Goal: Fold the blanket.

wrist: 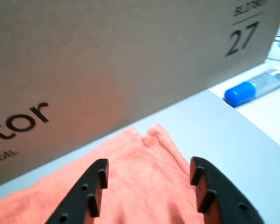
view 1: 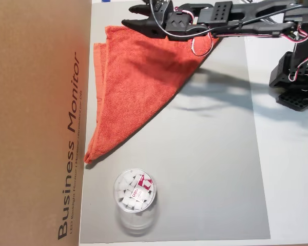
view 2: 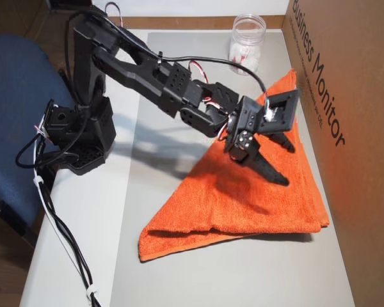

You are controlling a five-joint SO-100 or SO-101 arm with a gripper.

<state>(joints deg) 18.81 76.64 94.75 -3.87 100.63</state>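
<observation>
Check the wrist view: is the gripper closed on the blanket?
No. In the wrist view the gripper is open, its two fingers spread apart above the blanket with orange cloth showing between them, nothing pinched.

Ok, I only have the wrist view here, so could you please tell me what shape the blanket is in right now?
Observer: In an overhead view the blanket lies folded into a triangle, with one straight side along the cardboard box.
Operator: Thank you. Is anything else on the mat?
Observer: A clear cup of white pieces stands on the grey mat past the blanket's pointed tip, not touching it.
Operator: And where is the hand?
Observer: The open hand hangs above the blanket near the box, and its shadow falls on the cloth.
</observation>
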